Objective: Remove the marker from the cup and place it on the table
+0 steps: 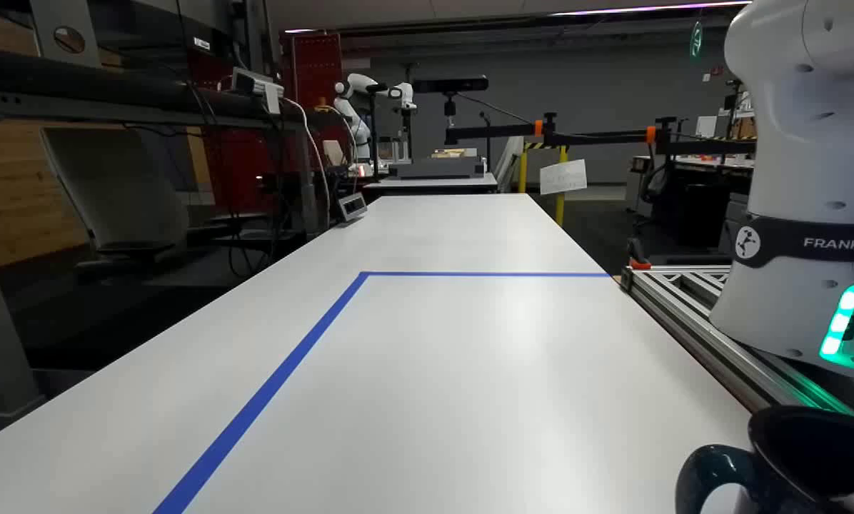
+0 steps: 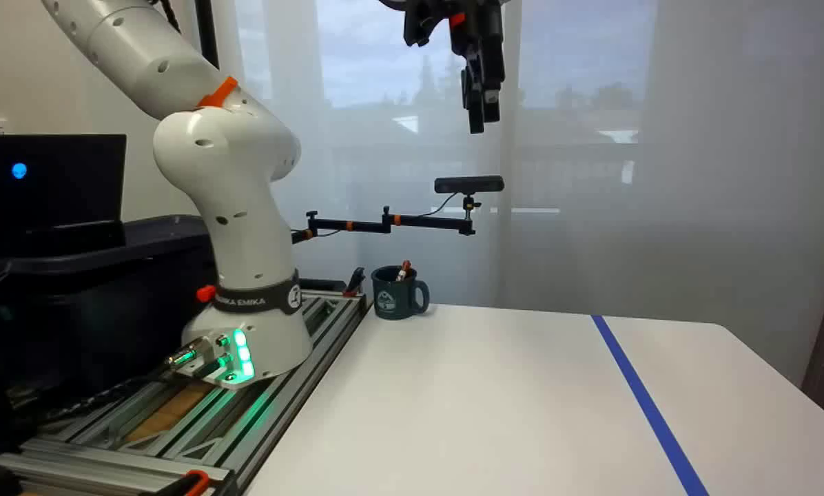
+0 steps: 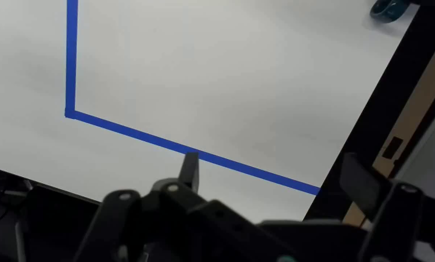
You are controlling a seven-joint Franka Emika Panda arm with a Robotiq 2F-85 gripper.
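Black two-fingered gripper (image 3: 272,169): up high it hung, well above the smooth white tabletop (image 2: 522,386), fingers spread wide apart!
Glossy dark-green mug (image 2: 393,293): upright it stood, right at the tabletop's edge, just beside the silver metal rails (image 2: 281,413).
Slim red-and-white marker (image 2: 404,269): there it was, inside the mug, leaning over, its reddish end poking above the rim!
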